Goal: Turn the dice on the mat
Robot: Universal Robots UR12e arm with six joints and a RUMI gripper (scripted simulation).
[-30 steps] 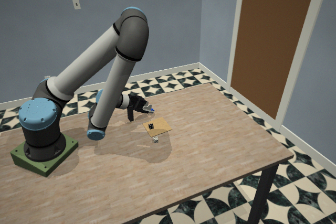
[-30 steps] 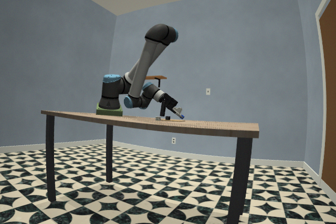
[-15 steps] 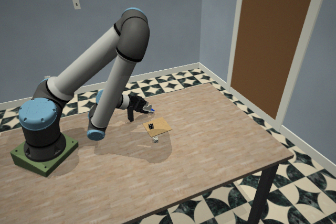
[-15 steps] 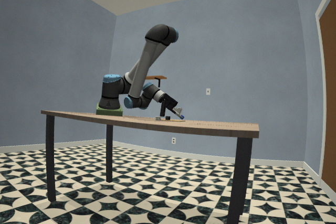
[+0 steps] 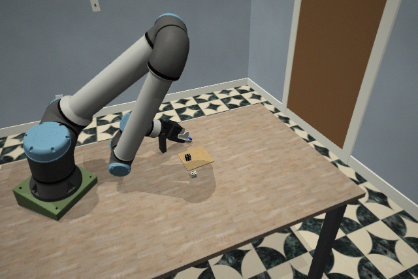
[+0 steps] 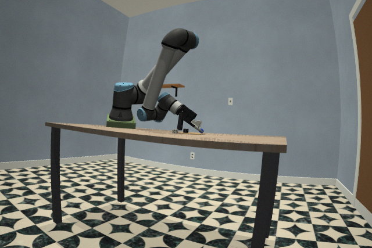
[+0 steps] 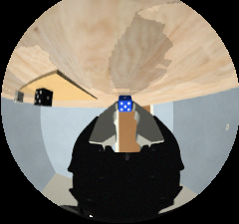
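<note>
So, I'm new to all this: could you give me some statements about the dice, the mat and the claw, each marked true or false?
1. The claw is gripping the blue die. True.
2. The white die sits on the mat. False: it is on the table beside the mat.
3. The black die is on the mat. True.
4. The robot arm stands on a red base. False: the base is green.
</note>
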